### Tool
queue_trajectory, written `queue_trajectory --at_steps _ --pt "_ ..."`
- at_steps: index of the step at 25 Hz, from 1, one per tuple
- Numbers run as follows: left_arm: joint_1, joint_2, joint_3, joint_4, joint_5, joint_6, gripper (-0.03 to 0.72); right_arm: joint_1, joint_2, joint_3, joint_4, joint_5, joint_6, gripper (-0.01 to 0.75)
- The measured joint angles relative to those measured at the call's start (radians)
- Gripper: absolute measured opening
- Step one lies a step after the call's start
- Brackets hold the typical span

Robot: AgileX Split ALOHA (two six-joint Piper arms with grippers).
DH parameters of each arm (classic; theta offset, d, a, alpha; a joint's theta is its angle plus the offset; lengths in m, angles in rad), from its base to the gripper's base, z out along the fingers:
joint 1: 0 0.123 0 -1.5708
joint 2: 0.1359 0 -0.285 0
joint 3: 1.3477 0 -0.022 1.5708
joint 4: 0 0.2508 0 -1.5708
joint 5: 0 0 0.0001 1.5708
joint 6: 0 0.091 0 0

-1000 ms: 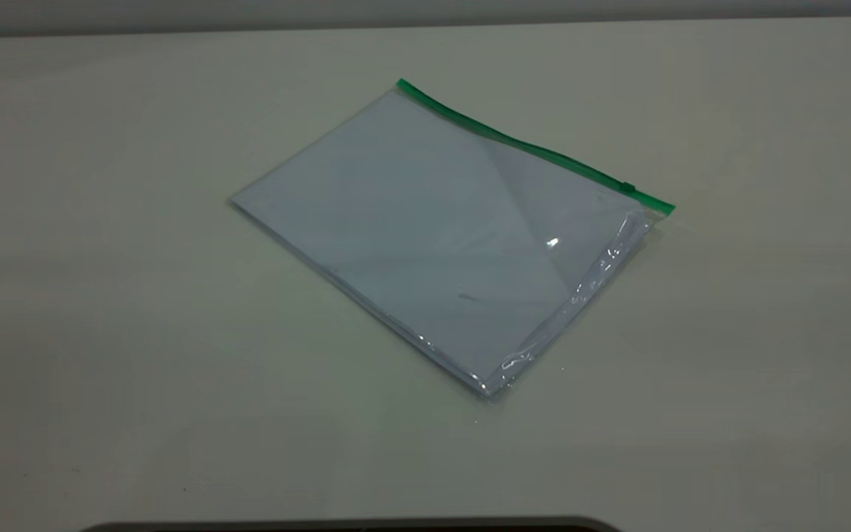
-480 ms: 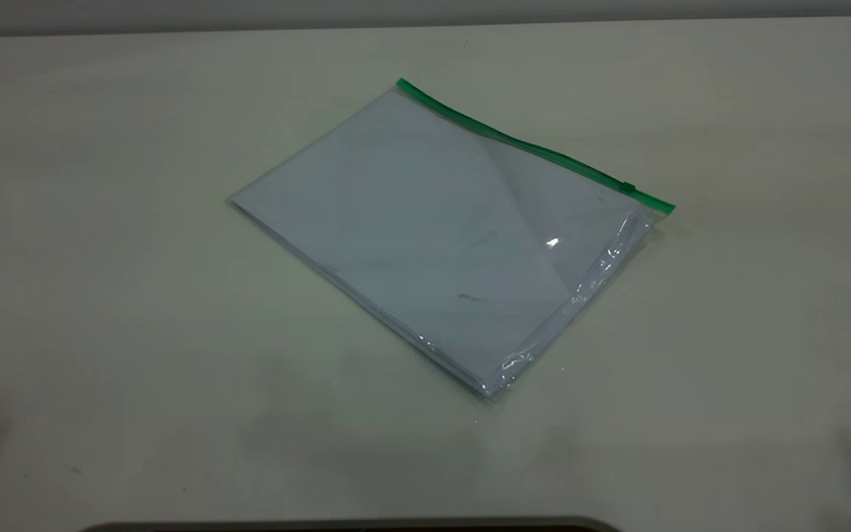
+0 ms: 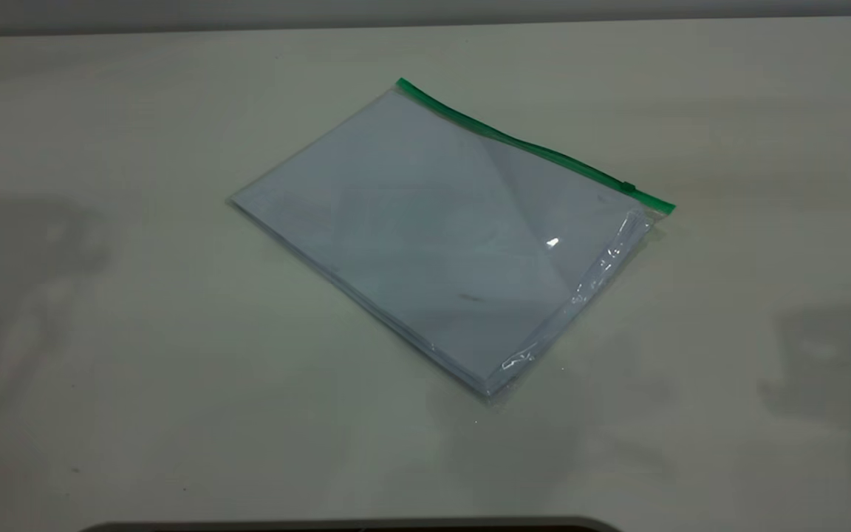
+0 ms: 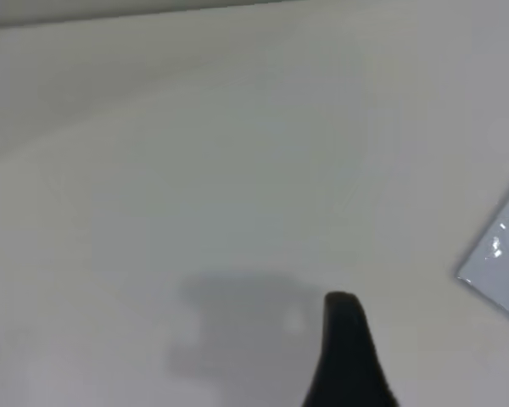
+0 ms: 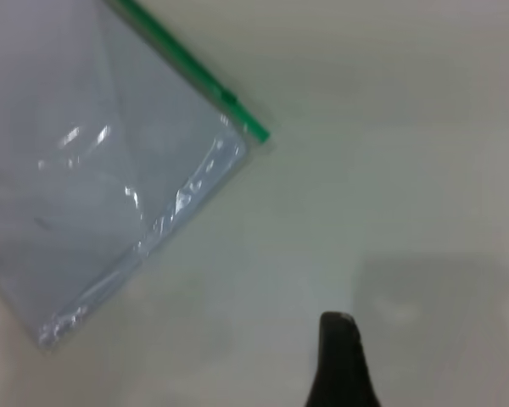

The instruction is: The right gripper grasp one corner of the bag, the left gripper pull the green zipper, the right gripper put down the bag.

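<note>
The bag (image 3: 440, 236), a clear pouch holding white sheets, lies flat on the table near the middle. The green zipper (image 3: 529, 144) edges its far long side, and the darker slider tab (image 3: 627, 186) sits near the right-hand end. Neither gripper shows in the exterior view. In the left wrist view, my left gripper (image 4: 343, 339) is a black tip over bare table, well apart from a bag corner (image 4: 500, 254). In the right wrist view, my right gripper (image 5: 339, 356) is a black tip hanging apart from the bag (image 5: 93, 170), whose zipper (image 5: 187, 64) and tab (image 5: 231, 97) show.
The pale table (image 3: 137, 369) spreads wide around the bag on every side. Soft shadows lie on it at the far left (image 3: 34, 244) and the far right (image 3: 832, 362). A dark curved edge (image 3: 351, 526) runs along the near side.
Shadows have spread over the table at the left and right sides of the exterior view. The bag has not moved.
</note>
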State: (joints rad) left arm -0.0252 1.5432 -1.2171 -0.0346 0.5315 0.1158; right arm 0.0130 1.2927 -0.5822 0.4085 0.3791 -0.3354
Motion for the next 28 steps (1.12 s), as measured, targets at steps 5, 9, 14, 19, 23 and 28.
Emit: queue_trajectory --at_steps 5,9,14,19,23,28 --pt "-0.061 0.205 -0.133 -0.100 0.048 0.149 0.589 0.000 0.201 -0.021 0.206 -0.042 -0.195 0.588" --pt "-0.086 0.343 -0.235 -0.205 0.116 0.230 0.589 0.000 0.330 -0.080 0.367 -0.039 -0.370 0.588" --pt "-0.108 0.456 -0.312 -0.341 0.173 0.374 0.589 0.000 0.468 -0.156 0.529 -0.010 -0.574 0.588" --pt "-0.115 0.512 -0.324 -0.460 0.177 0.489 0.589 -0.010 0.599 -0.230 0.661 0.021 -0.735 0.588" --pt "-0.115 0.531 -0.324 -0.501 0.177 0.530 0.589 -0.077 0.696 -0.276 0.754 0.088 -0.849 0.588" --pt "-0.115 0.536 -0.324 -0.516 0.177 0.553 0.589 -0.175 0.782 -0.291 0.916 0.170 -1.060 0.588"
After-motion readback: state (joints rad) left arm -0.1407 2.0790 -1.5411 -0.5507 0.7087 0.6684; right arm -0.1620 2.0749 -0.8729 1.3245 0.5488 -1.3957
